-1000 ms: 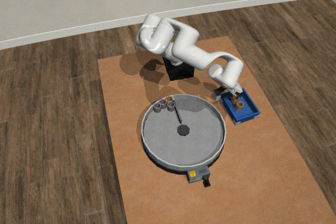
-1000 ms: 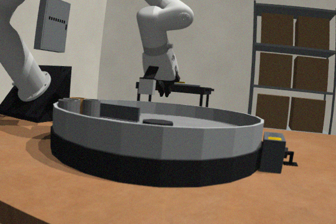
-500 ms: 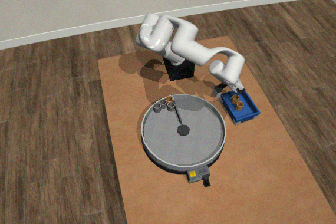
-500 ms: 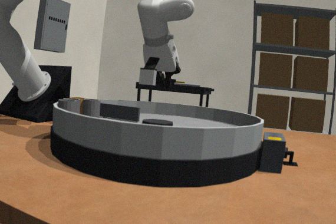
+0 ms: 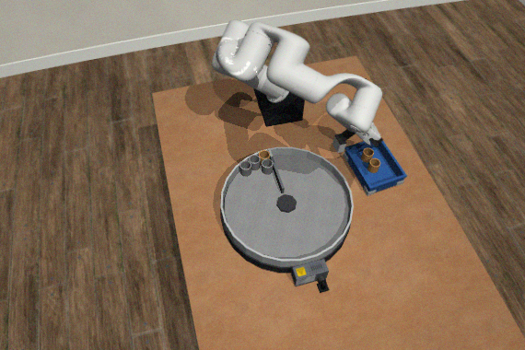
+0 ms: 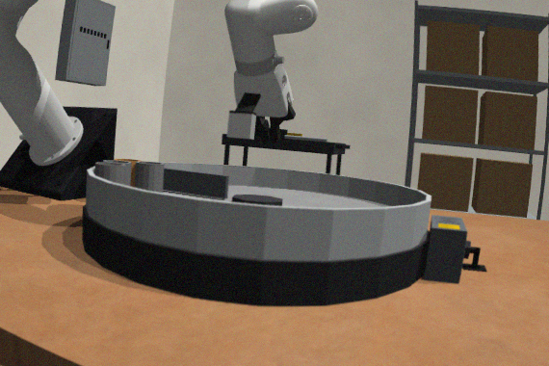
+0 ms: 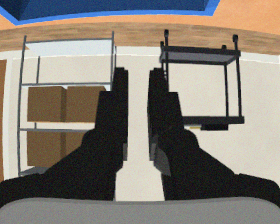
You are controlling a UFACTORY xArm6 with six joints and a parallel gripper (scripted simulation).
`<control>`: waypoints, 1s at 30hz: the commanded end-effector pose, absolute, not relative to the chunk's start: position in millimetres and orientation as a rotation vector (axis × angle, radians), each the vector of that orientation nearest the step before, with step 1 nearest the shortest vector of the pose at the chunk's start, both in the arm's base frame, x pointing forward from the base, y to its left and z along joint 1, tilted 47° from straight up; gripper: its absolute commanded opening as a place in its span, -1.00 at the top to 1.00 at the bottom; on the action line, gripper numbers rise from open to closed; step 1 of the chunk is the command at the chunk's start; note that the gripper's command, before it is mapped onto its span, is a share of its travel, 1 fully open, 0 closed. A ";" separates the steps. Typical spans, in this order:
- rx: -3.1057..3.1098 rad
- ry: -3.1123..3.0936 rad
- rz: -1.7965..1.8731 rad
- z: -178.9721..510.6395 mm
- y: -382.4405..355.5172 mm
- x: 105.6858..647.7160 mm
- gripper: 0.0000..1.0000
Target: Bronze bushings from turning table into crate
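Observation:
The grey turning table holds one bronze bushing and three steel bushings clustered at its back left, beside a dark divider bar. In the exterior view I see steel bushings over the rim. The blue crate stands right of the table with two bronze bushings inside. My gripper hangs above the crate's back edge, open with nothing between the fingers.
A grey control box sits at the table's front rim. The arm's black base stands behind the table. Shelves with cartons, a black bench and a wall box are in the background.

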State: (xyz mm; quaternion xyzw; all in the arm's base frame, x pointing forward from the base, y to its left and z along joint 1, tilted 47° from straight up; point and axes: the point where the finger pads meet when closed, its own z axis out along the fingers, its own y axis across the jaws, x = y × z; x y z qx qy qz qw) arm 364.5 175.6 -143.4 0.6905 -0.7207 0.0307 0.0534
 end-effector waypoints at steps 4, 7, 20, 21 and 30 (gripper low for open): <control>2.102 -2.191 0.094 -142.5 177.0 365.6 0.77; 2.102 -2.191 0.094 -142.5 177.0 365.6 0.77; 2.102 -2.191 0.094 -142.5 177.0 365.6 0.77; 2.102 -2.191 0.094 -142.5 177.0 365.6 0.77; 2.101 -2.191 0.094 -122.8 158.2 364.2 0.79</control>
